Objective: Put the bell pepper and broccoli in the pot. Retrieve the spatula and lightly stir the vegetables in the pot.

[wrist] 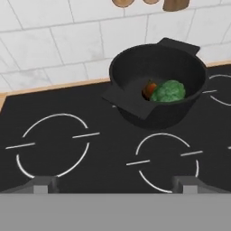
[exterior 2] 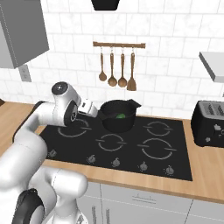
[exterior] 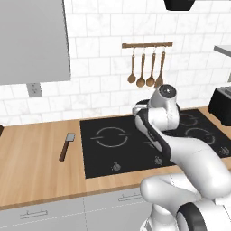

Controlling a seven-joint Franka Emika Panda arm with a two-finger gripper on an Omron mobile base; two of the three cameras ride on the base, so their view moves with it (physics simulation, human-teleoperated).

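The black pot point(wrist: 135, 67) stands on a back burner of the cooktop point(wrist: 99, 149). Inside it lie the green broccoli point(wrist: 169, 91) and, touching its left side, the red-orange bell pepper point(wrist: 149, 88). In the right base view the pot point(exterior 2: 117, 124) shows the broccoli point(exterior 2: 120, 116) inside. My gripper point(wrist: 115, 186) is open and empty, hanging over the cooktop just short of the pot's near handle; the right base view has the gripper point(exterior 2: 99, 113) just left of the pot. The spatula point(exterior: 66, 146), with its grey blade and brown handle, lies on the wooden counter left of the cooktop.
Wooden spoons and a turner hang from a wall rail point(exterior 2: 118, 45) above the pot. A black toaster point(exterior 2: 210, 122) stands right of the cooktop. Control knobs point(exterior 2: 116, 162) line the cooktop's front edge. A grey wall cabinet point(exterior: 34, 40) hangs at the upper left.
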